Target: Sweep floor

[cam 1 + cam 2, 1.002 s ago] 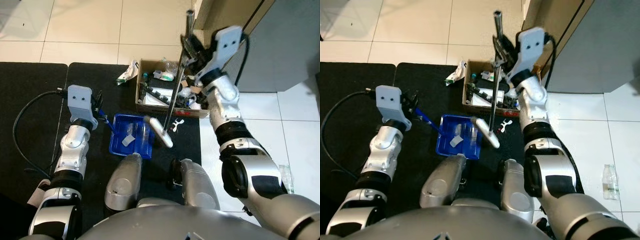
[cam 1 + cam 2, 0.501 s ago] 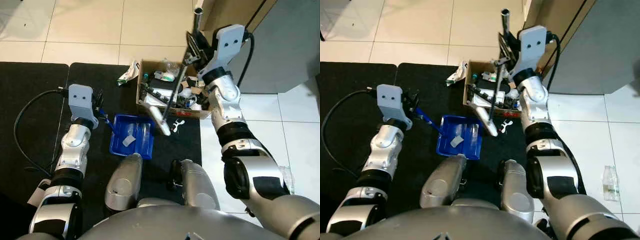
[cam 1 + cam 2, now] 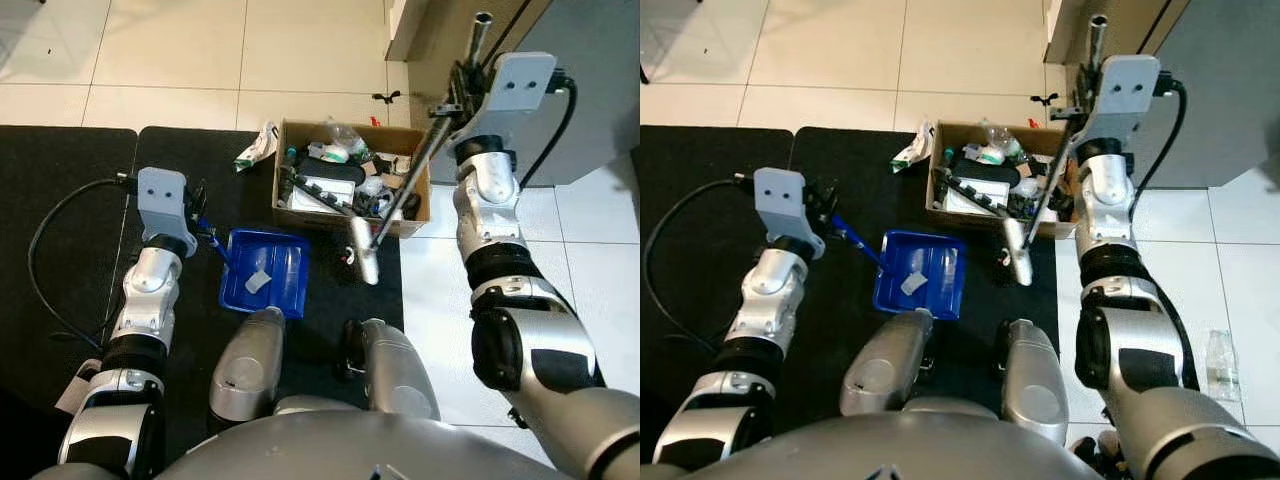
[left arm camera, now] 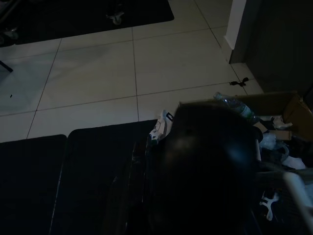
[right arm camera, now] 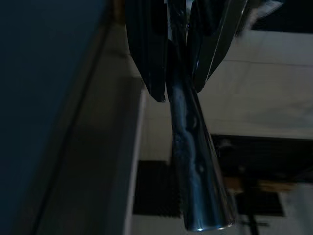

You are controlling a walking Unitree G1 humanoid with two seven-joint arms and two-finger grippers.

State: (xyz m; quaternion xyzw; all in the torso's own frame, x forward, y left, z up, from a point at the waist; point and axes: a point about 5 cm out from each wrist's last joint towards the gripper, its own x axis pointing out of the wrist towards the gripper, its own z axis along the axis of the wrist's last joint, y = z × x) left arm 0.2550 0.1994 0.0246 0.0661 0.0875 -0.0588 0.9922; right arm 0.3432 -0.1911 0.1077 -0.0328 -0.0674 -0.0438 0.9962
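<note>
My right gripper is raised at the right and shut on the metal pole of a broom; in the right wrist view its black fingers clamp the shiny pole. The pole slants down and left to the white broom head, which rests at the right edge of the black mat. My left gripper is shut on the handle of a blue dustpan. The pan lies flat on the mat with a few pale scraps in it.
An open cardboard box full of rubbish stands beyond the dustpan, behind the pole. A white wrapper lies on the mat to its left. A black cable loops at the left. A plastic bottle lies on the white tiles at the right, near a grey cabinet.
My right arm has swung to the right with the broom. The broom head has slid from beside the dustpan's right side to the mat's right edge. The left arm and dustpan have stayed put.
</note>
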